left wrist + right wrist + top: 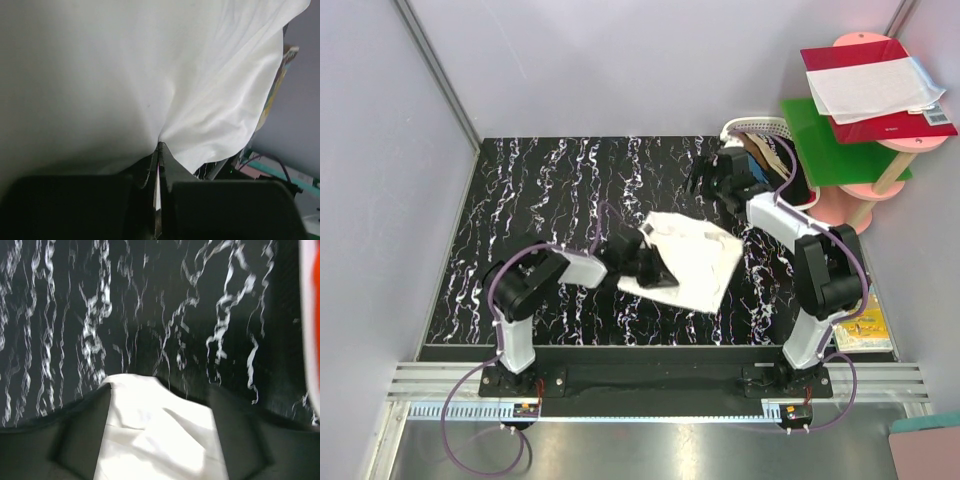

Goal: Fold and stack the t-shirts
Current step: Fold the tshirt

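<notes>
The shirt (pixel 690 262) is thin white cloth, light and limp. It drapes and creases from wherever it is pinched and will not hold a fold unless it is laid flat. It sits bunched into a rough diamond just right of the table's (pixel 540 200) middle, partly lifted, with only plain white showing. The left gripper (pixel 159 150) is clamped tight on a tuck near the shirt's middle, and in the left wrist view creases fan out from that pinch. The right gripper (pixel 160 395) has its jaws spread wide and grips nothing. Cloth shows low between its fingers in its own view, but from above it hovers apart from the shirt, at the shirt's 1 o'clock. The best holds are probably a hem, shoulder seam or corner, where doubled cloth slips less, with the two grips well apart so the fabric hangs taut. A single pinch is likely to let it sag and twist. Open dark table lies from 9 to 12 o'clock, which should give room to spread it. The basket (pixel 757 126) crowds the 1 o'clock corner, and the right edge is close at 3 o'clock.
</notes>
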Controlling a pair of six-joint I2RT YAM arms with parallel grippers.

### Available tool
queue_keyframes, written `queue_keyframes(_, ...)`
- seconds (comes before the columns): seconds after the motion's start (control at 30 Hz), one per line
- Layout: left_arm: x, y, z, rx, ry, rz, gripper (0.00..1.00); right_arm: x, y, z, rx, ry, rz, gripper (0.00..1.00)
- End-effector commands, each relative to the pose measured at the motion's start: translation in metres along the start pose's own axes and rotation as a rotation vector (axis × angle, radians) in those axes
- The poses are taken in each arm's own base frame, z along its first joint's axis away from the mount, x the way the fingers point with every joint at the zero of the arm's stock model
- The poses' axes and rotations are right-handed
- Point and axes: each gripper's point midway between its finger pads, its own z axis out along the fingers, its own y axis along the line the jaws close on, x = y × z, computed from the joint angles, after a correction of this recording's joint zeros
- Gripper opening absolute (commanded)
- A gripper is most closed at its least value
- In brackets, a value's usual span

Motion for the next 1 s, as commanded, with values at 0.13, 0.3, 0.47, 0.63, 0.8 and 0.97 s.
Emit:
queue_keyframes(0.13,0.063,-0.056,-0.028,-0.021,-0.056,0.315,0.99,0.048,0.027,-0.062,-0.146,0.069,-0.004,0.99)
queue_keyframes(0.3,0.047,-0.081,-0.065,-0.076,-0.212,0.481,0.99,0.040,0.029,-0.105,-0.161,0.001,0.015,1.00)
queue_keyframes(0.47,-0.002,-0.054,-0.079,-0.338,-0.346,0.616,0.00,0.022,0.021,-0.139,-0.130,-0.105,0.020,0.55)
queue_keyframes(0.63,-0.027,-0.059,-0.057,-0.440,-0.312,0.669,0.00,0.032,-0.024,-0.158,0.116,-0.079,0.060,0.00)
queue_keyframes(0.8,-0.080,-0.050,-0.096,-0.605,-0.456,0.610,0.00,0.076,-0.039,-0.152,0.168,0.071,0.092,0.00)
queue_keyframes(0.97,-0.161,-0.006,-0.178,-0.785,-0.564,0.442,0.09,0.117,-0.047,-0.141,0.198,0.223,0.120,0.00)
